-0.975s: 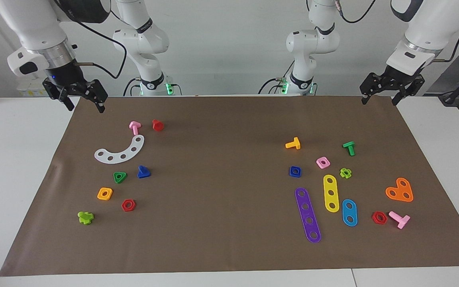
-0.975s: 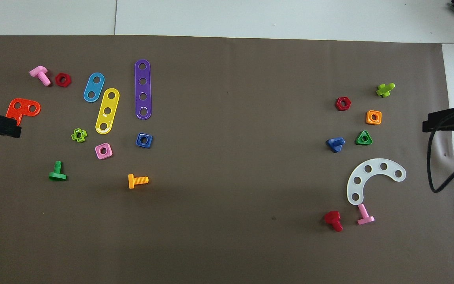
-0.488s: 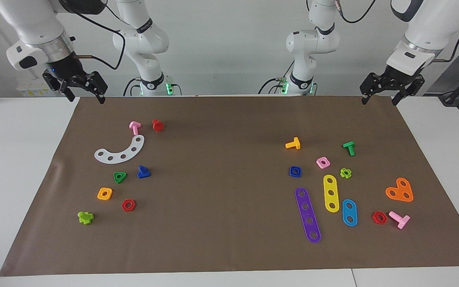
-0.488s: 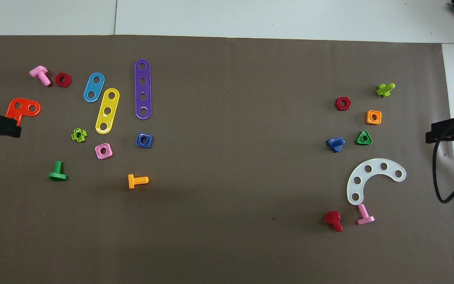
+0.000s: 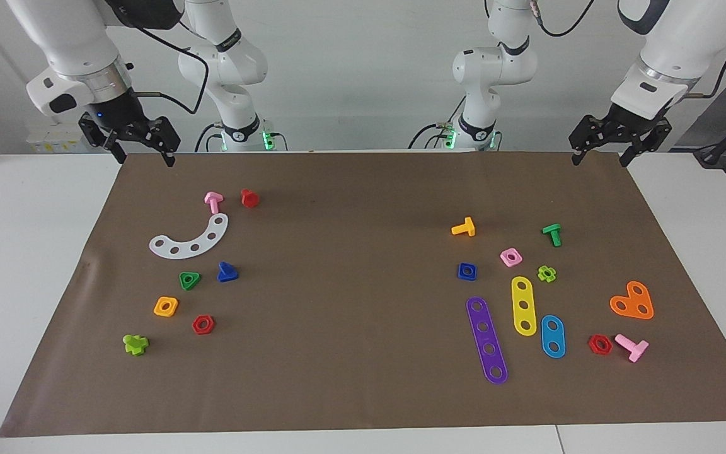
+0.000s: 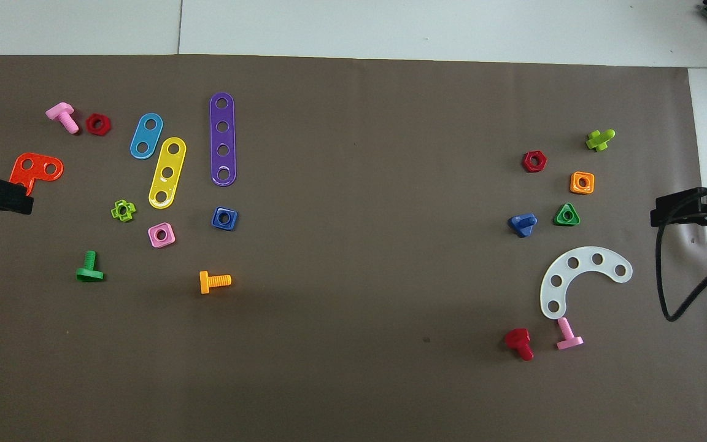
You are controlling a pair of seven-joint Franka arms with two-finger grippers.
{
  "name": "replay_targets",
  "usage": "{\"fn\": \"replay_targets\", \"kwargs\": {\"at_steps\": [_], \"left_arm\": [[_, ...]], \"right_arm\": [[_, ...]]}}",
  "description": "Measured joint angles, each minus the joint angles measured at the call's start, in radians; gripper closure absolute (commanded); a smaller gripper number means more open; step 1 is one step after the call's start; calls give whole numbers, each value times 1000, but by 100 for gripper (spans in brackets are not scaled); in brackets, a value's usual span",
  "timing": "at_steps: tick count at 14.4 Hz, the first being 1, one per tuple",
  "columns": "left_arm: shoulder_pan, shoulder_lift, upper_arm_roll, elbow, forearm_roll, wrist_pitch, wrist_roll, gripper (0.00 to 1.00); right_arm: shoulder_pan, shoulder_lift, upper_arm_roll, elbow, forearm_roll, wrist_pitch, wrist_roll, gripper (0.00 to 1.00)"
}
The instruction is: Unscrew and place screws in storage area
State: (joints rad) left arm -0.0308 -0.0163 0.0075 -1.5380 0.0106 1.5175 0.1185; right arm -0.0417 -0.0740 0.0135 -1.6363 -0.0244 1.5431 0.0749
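The mat (image 5: 350,353) is plain brown on a white table (image 5: 29,252). The screw (image 5: 227,272) is dark blue, beside a green triangular nut (image 5: 190,280), an orange square nut (image 5: 166,306), a red hexagonal nut (image 5: 203,325) and a white curved strip (image 5: 190,239). The straight strips are purple (image 5: 486,339), yellow (image 5: 524,305) and blue (image 5: 553,336).

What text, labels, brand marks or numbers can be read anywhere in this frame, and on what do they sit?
No readable text in either view.
Toy pieces such as the dark-blue bolt and the white curved strip: plain, no print.
Brown mat: unmarked.
Round emblems on the arm bases: too small to read.
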Motion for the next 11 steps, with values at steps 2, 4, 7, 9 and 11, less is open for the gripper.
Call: {"fn": "replay_targets", "kwargs": {"at_steps": [2, 4, 7, 9, 11], "left_arm": [[0, 0, 0, 0, 0, 0, 0, 0], [0, 0, 0, 0, 0, 0, 0, 0], [0, 0, 1, 0, 0, 0, 0, 0], [0, 0, 0, 0, 0, 0, 0, 0], [0, 0, 0, 0, 0, 0, 0, 0]], "right_arm": [[0, -1, 0, 3, 0, 0, 0, 0], [0, -1, 1, 6, 1, -2, 3, 0], [0, -1, 0, 6, 2, -2, 13, 0], [0, -2, 0, 6, 2, -2, 16, 0], [0, -2, 0, 6, 2, -2, 16, 0]]}}
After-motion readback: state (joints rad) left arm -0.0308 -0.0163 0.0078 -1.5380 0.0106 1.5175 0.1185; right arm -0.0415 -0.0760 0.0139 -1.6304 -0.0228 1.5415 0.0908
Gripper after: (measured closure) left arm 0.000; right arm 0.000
